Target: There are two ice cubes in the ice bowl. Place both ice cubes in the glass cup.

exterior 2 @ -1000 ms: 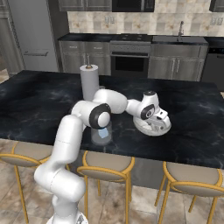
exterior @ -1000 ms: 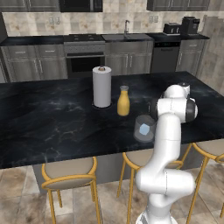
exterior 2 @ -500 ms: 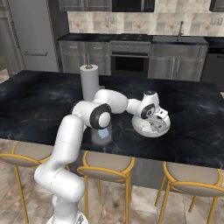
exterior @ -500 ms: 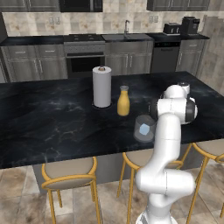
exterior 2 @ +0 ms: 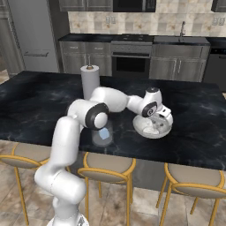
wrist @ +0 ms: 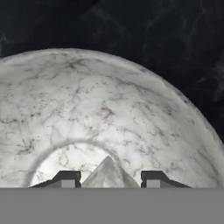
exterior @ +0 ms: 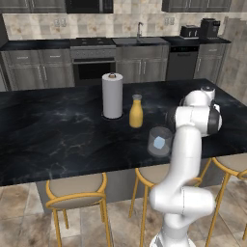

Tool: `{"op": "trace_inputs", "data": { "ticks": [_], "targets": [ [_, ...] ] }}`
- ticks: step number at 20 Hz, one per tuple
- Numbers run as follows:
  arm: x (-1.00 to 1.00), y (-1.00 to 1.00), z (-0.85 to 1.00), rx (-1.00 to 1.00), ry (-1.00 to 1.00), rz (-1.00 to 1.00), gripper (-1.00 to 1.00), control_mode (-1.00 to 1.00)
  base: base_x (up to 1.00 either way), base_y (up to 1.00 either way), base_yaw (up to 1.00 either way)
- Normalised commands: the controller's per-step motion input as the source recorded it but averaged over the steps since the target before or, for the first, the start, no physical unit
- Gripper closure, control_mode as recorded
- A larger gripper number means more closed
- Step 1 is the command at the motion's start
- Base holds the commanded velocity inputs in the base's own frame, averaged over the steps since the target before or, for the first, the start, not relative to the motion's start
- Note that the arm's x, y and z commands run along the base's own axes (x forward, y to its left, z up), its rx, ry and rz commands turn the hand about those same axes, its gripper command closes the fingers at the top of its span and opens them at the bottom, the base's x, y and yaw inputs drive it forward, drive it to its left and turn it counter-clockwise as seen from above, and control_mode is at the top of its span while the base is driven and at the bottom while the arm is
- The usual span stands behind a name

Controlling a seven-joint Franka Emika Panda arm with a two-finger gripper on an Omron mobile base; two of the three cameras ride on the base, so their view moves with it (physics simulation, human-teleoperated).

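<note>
Inside the ice bowl (wrist: pixel 131 113), the claw (wrist: pixel 110 178) pinches the second ice cube (wrist: pixel 107 173): small, slick, rigid; flat opposite faces seem the safest hold.

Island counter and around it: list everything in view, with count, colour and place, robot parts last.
glass: one, clear, near front edge of counter, a pale blue ice cube inside.
second ice cube: one, pale, off the bowl floor between the fingertips.
bowl: one, white-grey marbled, right of the glass in the right base view.
bottle: one, orange, behind the glass.
paper towel roll: one, white, left of the bottle.
stools: several, tan seats, gold legs, along the front.
gripper: one, dark tips, down in the bowl, closed on the second ice cube.
</note>
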Motion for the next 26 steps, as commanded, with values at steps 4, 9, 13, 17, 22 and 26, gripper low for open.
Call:
{"op": "trace_inputs", "data": {
  "ticks": [4,9,13,17,22,26],
  "targets": [
    [-0.43,0.18,0.99,0.00,-0.13,0.00,1.00,-1.00,0.00,0.00,0.00],
    [-0.57,0.47,0.92,0.00,-0.06,0.00,1.00,-1.00,0.00,0.00,0.00],
    [-0.44,0.96,0.57,0.00,0.00,0.00,1.00,-1.00,0.00,0.00,0.00],
    [-0.26,1.00,0.55,0.00,0.00,0.00,1.00,-1.00,0.00,0.00,0.00],
    [-0.15,1.00,0.62,0.00,0.00,0.00,1.00,-1.00,0.00,0.00,0.00],
    [-0.16,1.00,0.42,0.02,0.01,0.00,1.00,-1.00,0.00,0.00,0.00]
  ]
}}
